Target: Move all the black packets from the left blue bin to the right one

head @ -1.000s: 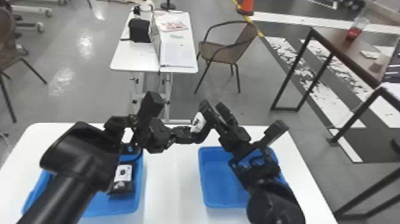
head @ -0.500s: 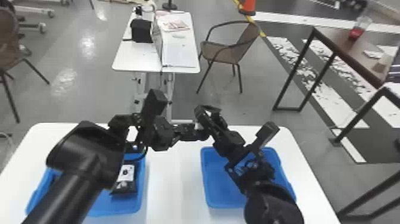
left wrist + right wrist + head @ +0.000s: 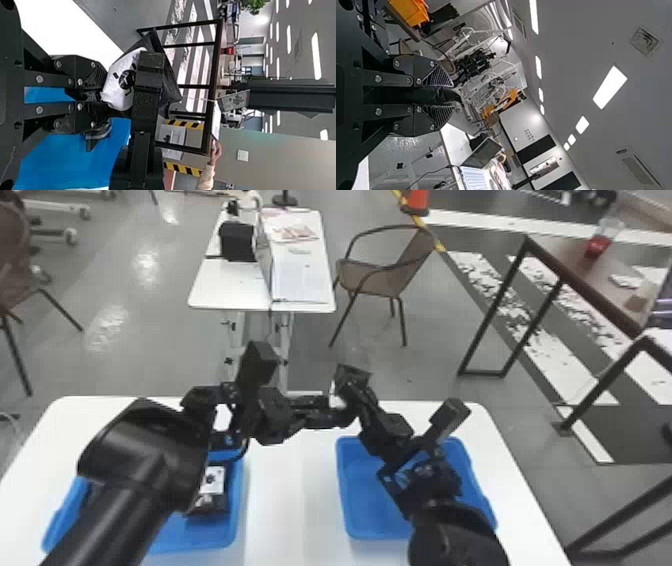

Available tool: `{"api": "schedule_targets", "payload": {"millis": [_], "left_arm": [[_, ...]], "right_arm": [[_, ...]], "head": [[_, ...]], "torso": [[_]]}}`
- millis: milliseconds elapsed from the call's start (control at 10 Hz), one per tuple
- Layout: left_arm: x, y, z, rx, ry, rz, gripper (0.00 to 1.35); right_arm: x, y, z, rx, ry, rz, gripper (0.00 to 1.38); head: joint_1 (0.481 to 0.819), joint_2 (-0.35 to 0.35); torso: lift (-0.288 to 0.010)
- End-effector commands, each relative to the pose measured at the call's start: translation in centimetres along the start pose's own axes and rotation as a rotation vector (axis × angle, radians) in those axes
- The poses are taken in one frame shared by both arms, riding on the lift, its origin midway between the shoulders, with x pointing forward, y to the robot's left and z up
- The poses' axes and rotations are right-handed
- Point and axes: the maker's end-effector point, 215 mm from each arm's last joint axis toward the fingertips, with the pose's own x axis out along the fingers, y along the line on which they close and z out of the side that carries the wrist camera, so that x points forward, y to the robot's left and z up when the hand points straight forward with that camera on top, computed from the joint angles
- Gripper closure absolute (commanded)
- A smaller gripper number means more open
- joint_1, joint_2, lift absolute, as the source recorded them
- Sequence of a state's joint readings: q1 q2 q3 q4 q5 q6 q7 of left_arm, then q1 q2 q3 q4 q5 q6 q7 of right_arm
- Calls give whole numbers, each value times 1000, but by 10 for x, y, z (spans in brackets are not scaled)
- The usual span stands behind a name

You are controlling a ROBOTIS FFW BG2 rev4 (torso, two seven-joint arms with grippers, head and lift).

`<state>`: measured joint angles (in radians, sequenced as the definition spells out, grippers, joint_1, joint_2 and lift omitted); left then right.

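Above the table between the two bins, my left gripper (image 3: 320, 412) meets my right gripper (image 3: 356, 387) at a black packet with a white label (image 3: 337, 396). From the left wrist view, the left gripper (image 3: 95, 97) is shut on one end of this packet (image 3: 123, 81), and part of the right gripper lies across its face. In the right wrist view dark material lies at the right gripper (image 3: 440, 95). Another black packet (image 3: 212, 490) rests in the left blue bin (image 3: 232, 525), which my left arm partly covers. The right blue bin (image 3: 350, 510) is beneath my right arm.
Both bins stand on a white table (image 3: 275, 510). Beyond it are a smaller white table (image 3: 230, 287) with a box and papers, a brown chair (image 3: 370, 280) and a dark-framed table (image 3: 565, 265) at the right.
At the meeting point the right gripper has turned and shifted slightly, and less of the held packet's white label shows in the head view. The left gripper still holds the packet.
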<state>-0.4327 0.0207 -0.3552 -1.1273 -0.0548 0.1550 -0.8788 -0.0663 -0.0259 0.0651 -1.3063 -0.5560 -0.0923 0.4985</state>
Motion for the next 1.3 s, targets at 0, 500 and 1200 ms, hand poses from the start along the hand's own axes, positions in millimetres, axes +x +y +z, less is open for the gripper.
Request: {"api": "schedule_targets", "payload": {"millis": [0, 500, 1200], "left_arm": [[-6, 4, -6, -27, -10, 16, 630], [-74, 38, -60, -225, -33, 184, 159], [-135, 57, -129, -475, 57, 359, 163]], "right_arm": [[-5, -13, 5, 10, -21, -29, 1279], [-67, -141, -5, 39, -4, -283, 1279], [-108, -205, -42, 50, 61, -483, 84]], "head": [[695, -182], [695, -210], [695, -194]], "torso": [[0], [0], [0]]}}
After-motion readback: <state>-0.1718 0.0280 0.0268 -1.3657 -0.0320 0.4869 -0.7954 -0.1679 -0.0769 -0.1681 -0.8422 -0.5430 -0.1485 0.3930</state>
